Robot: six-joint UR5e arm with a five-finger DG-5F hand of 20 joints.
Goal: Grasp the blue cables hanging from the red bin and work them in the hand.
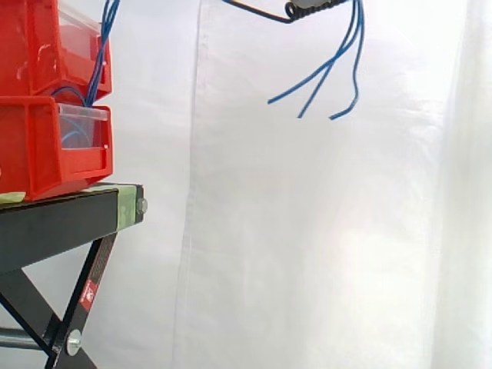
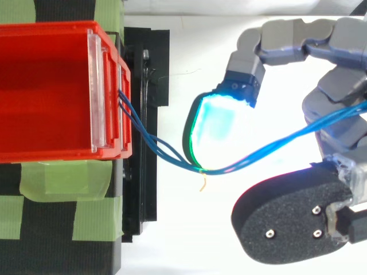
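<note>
— Starting at nine o'clock in the top view, what do you see?

— A red bin point(image 2: 57, 150) with a clear front panel point(image 2: 97, 91). It sits on the black stand point(image 2: 143, 86), which has strips of green tape point(image 2: 63, 180) toward seven o'clock. From the side, it is one of two red bins stacked at nine to ten o'clock.

— And the blue cables point(image 2: 166, 153)?

— They are thin, smooth, bright blue strands running close side by side. They leave the bin's front just past the clear panel and slope toward five o'clock across the stand's edge. Near the middle they sag to a low point, then climb toward three o'clock.

— What happens at that low point?

— The strands lie against the lower rim of a fingertip pad point(image 2: 218, 123) that glows cyan with a green edge. A broad black pad point(image 2: 287, 223) sits apart from them at five o'clock.

— How is the hand point(image 2: 335, 94) set?

— Its grey fingers are curled in at two to three o'clock. The strands run in among them and are gripped there.

— What does the side view add?

— The cables rise out of the lower bin at eleven o'clock. Their loose ends point(image 1: 344, 48) dangle at one o'clock in front of the white curtain point(image 1: 307, 231). They splay apart, and the right-hand tip kinks slightly.
</note>
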